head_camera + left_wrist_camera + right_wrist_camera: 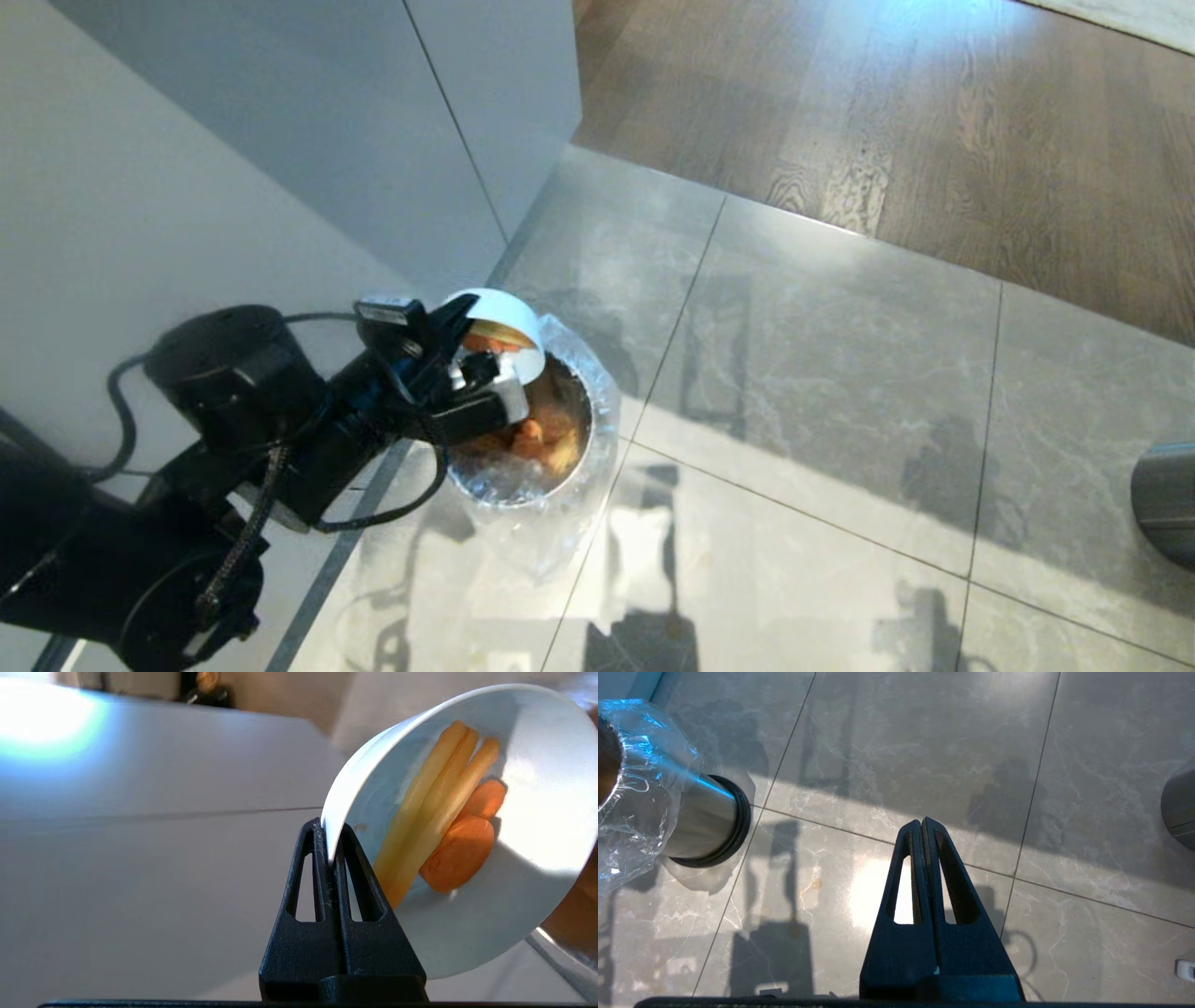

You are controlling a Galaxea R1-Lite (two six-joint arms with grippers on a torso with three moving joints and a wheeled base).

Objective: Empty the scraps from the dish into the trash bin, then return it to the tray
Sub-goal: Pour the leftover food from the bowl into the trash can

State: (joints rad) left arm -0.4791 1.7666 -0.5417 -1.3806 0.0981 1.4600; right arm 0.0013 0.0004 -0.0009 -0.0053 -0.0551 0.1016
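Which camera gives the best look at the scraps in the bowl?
The left wrist view: the scraps, yellow sticks and carrot slices, lie plainly inside the tilted bowl. The head view shows only a sliver of orange; the right wrist view shows none.

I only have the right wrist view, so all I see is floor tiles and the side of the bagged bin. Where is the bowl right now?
Observer: The dish is tipped over the trash bin, with the left gripper pinching its rim.
Operator: Have the scraps fallen out?
Observer: Not all. The left wrist view shows the scraps, yellow sticks and carrot slices, lying inside the dish.
Operator: Is there anything in the bin?
Observer: Yes, the head view shows orange pieces at its bottom.
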